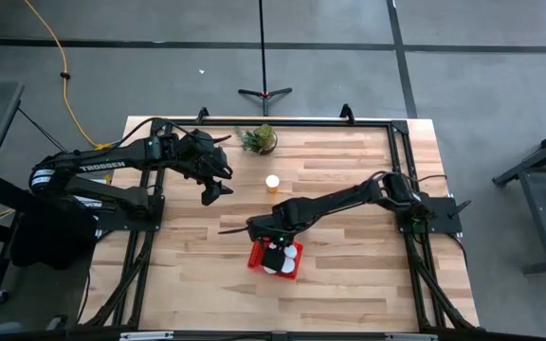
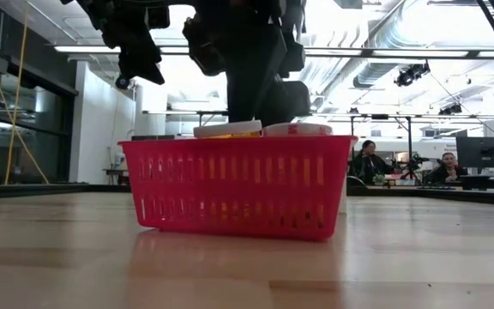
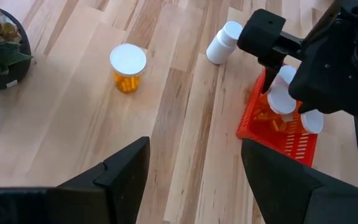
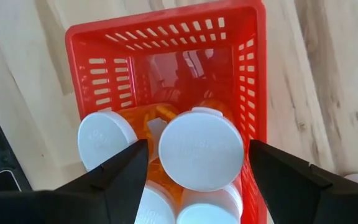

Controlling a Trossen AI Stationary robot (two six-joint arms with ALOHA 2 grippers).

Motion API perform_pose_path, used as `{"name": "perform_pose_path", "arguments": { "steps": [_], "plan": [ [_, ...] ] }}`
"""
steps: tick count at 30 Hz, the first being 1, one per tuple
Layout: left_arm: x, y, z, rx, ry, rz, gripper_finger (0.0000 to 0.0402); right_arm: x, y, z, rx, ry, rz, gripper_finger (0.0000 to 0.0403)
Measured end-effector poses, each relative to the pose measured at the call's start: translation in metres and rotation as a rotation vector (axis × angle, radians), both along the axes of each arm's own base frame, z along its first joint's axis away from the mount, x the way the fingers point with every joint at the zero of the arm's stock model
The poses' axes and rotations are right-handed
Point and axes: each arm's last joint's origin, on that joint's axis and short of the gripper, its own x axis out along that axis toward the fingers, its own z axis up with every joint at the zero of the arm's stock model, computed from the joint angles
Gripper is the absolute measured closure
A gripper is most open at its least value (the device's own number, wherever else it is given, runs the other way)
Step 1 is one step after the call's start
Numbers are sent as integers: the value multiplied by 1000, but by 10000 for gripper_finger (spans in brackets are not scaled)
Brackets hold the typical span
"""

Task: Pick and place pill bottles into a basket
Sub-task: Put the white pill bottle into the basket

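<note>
Wooden table (image 1: 349,284) under both arms. We see the right gripper (image 4: 194,165) directly over the basket (image 4: 166,43), jaws parted either side of a white-capped pill bottle (image 4: 201,148); gripped or just released, we cannot tell. Other bottles sit upright inside. The left gripper (image 3: 194,174) hovers with jaws wide, nearer the standing bottle (image 3: 128,67) outside the basket; another bottle (image 3: 224,42) stands beside the basket.

Glossy red plastic basket (image 4: 166,37), wooden table (image 1: 349,180)

White-capped orange pill bottles (image 4: 201,148) upright in red basket (image 4: 166,37), one (image 1: 272,183) outside
</note>
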Motion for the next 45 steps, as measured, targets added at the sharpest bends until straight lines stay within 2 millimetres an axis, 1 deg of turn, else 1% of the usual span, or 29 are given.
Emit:
{"name": "perform_pose_path", "arguments": {
  "steps": [12, 18, 20, 23, 28, 31, 34, 40, 45],
  "plan": [
    [0, 0, 0, 3, -1, -3, 115, -3, -22, 29, -14, -82, -1, 134],
    [0, 0, 0, 8, -1, -8, 115, -5, -25, 35, -15, -101, 7, 135],
    [0, 0, 0, 13, -1, -14, 115, -4, -28, 38, -21, -109, 16, 135],
    [0, 0, 0, 19, -2, -19, 115, 1, -38, 49, -51, -151, 9, 135],
    [0, 0, 0, 33, -3, -32, 115, 4, -59, 77, -128, -206, -20, 135],
    [0, 0, 0, 41, -3, -41, 115, -2, -70, 89, -184, -165, -35, 135],
    [0, 0, 0, 57, -1, -58, 115, -10, -77, 91, -224, -83, -44, 135],
    [-2, 0, -2, 83, 21, -92, 115, -26, -76, 86, -235, 85, -18, 135],
    [-2, 0, -2, 116, 26, -123, 115, -27, -76, 86, -265, 99, -37, 135]
  ]
}}
